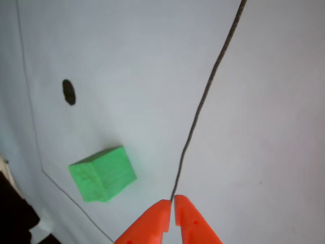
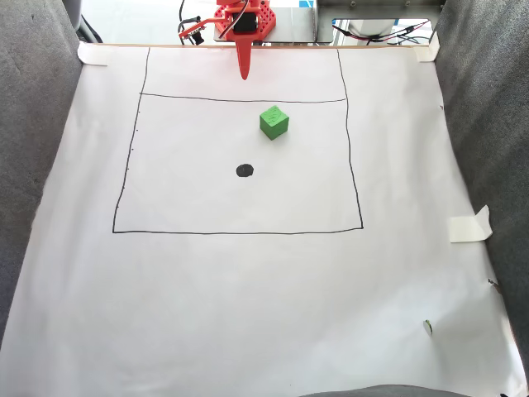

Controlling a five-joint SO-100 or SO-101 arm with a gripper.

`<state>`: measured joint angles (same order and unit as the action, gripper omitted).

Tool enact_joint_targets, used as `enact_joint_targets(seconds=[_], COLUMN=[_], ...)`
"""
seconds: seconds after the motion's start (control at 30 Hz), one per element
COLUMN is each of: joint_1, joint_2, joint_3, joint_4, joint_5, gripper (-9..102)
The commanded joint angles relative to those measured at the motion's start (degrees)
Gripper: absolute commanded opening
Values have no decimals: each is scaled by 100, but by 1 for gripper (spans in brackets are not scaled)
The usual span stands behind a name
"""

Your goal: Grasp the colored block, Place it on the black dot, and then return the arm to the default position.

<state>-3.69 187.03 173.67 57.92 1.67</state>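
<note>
The colored block (image 2: 274, 121) is a small green cube resting on the white sheet, inside the drawn rectangle near its far edge. In the other view the block (image 1: 103, 174) lies left of my orange gripper (image 1: 172, 205), whose two pointed fingers meet at their tips with nothing between them. The black dot (image 2: 245, 170) sits bare in the middle of the rectangle, a little nearer the camera and left of the cube; the other view shows the dot (image 1: 69, 92) beyond the block. In the fixed view my gripper (image 2: 244, 73) points down at the far edge of the sheet, apart from both.
A thin black rectangle outline (image 2: 237, 231) is drawn on the white paper (image 2: 248, 314). Grey padded walls (image 2: 33, 132) flank the sheet on both sides. A piece of tape (image 2: 470, 225) sticks at the right edge. Cables and the arm base (image 2: 248, 21) stand at the far end.
</note>
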Motion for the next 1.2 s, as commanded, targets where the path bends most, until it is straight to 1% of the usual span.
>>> enact_joint_targets(seconds=[0.0, 0.8, 0.9, 0.97, 1.1, 1.17], joint_1=[-114, -97, -158, -229, -422, -483], joint_2=[26, 26, -26, -290, -1187, -1512], joint_3=[-53, -62, -97, -413, -1345, -1626], joint_4=[-70, -44, -123, -70, 299, 272], joint_5=[-70, -123, -396, -457, -413, -475], gripper=[0, 0, 0, 0, 0, 0])
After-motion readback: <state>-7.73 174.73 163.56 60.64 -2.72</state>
